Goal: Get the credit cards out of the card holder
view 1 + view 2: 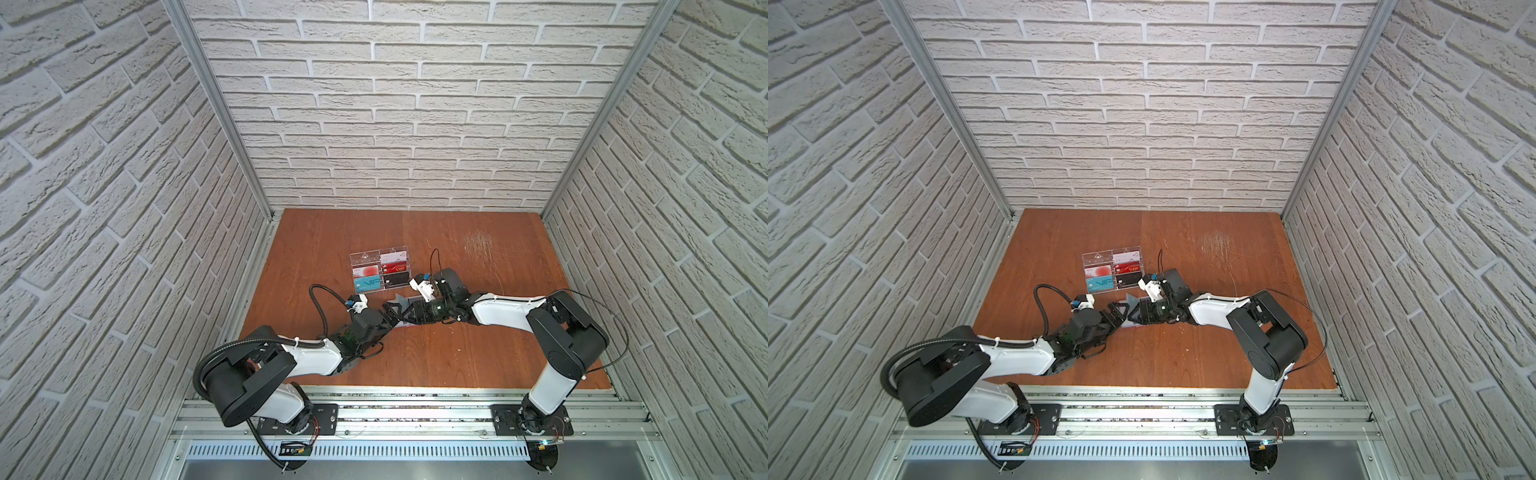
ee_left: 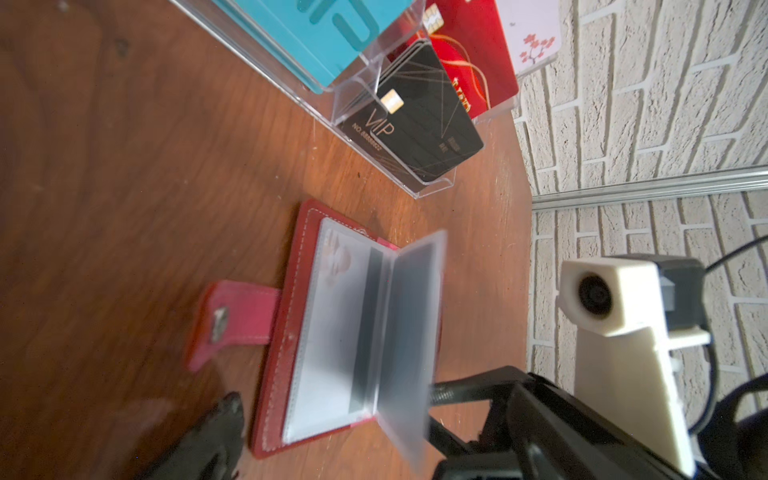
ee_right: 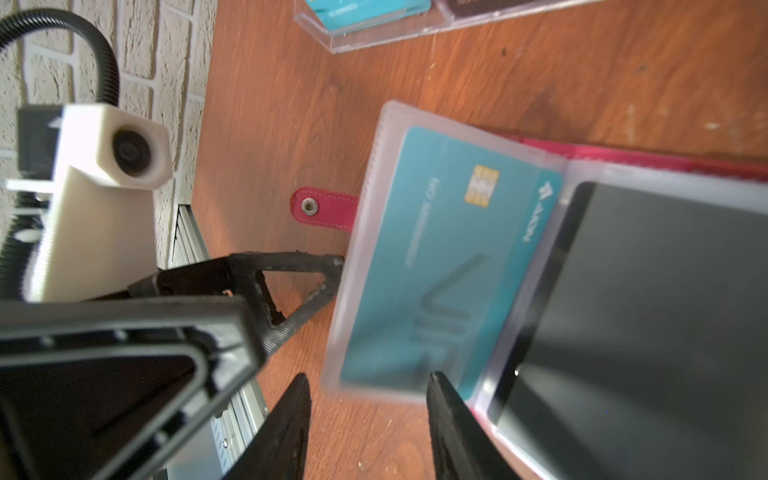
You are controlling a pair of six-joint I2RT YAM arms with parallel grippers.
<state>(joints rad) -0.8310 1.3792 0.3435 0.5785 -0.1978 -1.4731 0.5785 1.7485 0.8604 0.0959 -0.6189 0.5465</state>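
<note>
The red card holder lies open on the table, strap tab out to one side. One translucent sleeve stands raised and blurred, with a teal VIP card inside. Beside it a flat sleeve holds a black credit card. My right gripper is open, and the raised sleeve's lower edge sits at its fingertips. My left gripper is open wide on the opposite side; one of its fingers touches the raised sleeve's edge. In both top views the two grippers meet over the holder.
A clear acrylic tray stands just behind the holder, holding teal, black, red and white cards. The black VIP card in it is nearest the holder. Brick walls and metal rails enclose the wooden table.
</note>
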